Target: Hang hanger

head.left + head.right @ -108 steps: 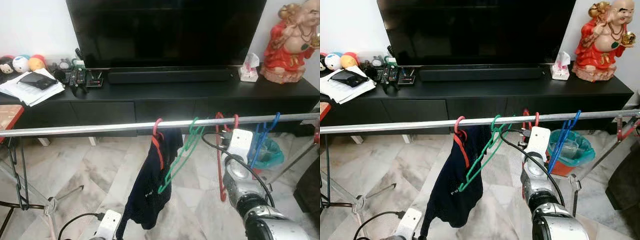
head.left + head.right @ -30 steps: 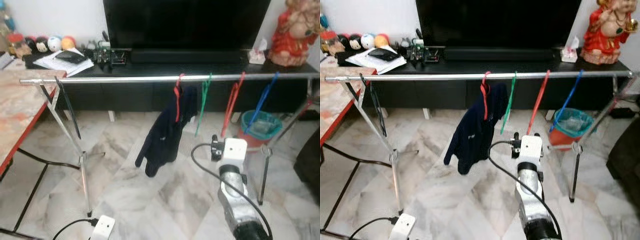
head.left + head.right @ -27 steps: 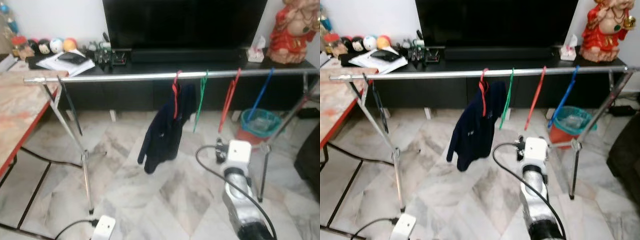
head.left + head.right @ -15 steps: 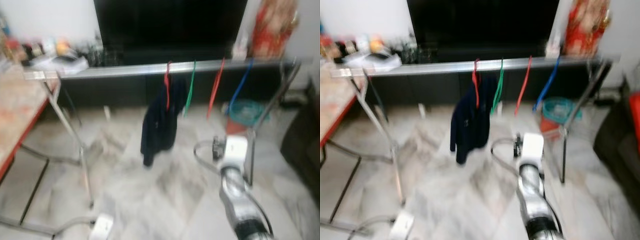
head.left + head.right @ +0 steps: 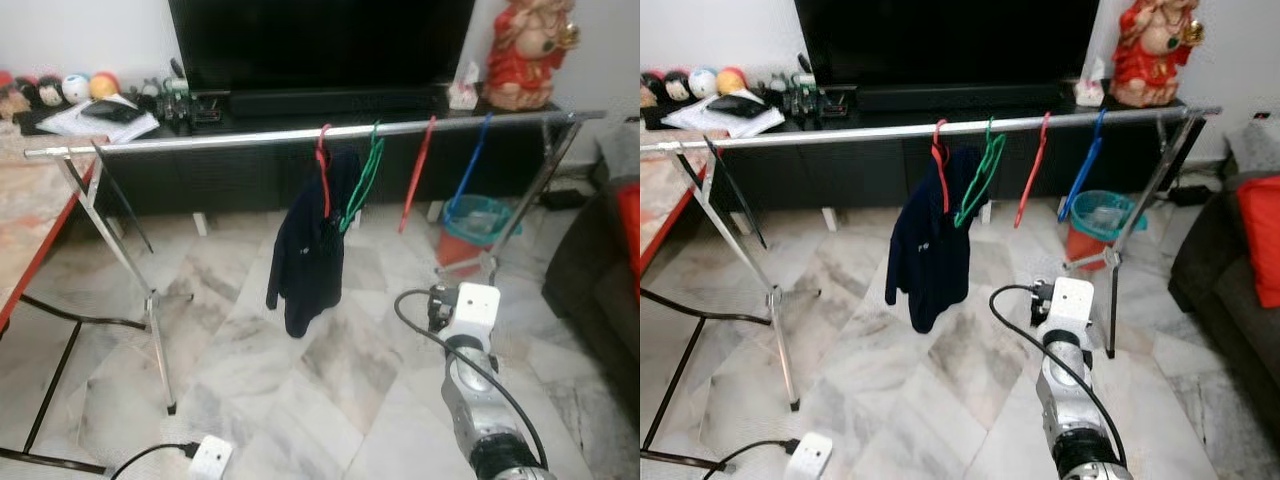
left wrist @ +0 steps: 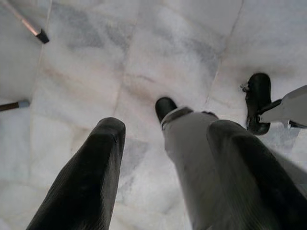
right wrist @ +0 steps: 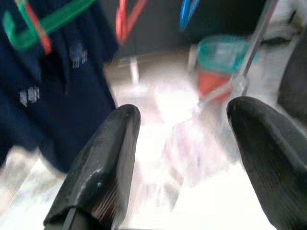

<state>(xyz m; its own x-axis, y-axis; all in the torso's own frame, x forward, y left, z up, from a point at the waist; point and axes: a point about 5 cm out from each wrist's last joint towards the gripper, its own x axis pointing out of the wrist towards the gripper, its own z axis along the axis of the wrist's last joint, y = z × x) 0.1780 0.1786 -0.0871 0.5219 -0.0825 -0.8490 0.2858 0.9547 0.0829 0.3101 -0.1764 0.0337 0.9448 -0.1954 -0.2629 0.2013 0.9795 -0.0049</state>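
Right gripper [image 7: 180, 158] is hanging with fingers apart and empty, well short of the green hanger [image 5: 362, 185] ahead on the rail [image 5: 300, 136]. Left gripper [image 6: 163, 163] likewise spread over floor. Verify the hook's seating.

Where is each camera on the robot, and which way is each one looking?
Left eye view: on the head, looking forward and down at the metal rail with the hangers; the right arm shows.
Right eye view: beside it on the head, the same scene; the dark garment hangs from the rail.
Left wrist view: on the left wrist, looking down at the marble floor past its open fingers.
Right wrist view: on the right wrist, looking toward the garment and teal bin between its open fingers.
Shared: the eyes and the right wrist view all show the garment.
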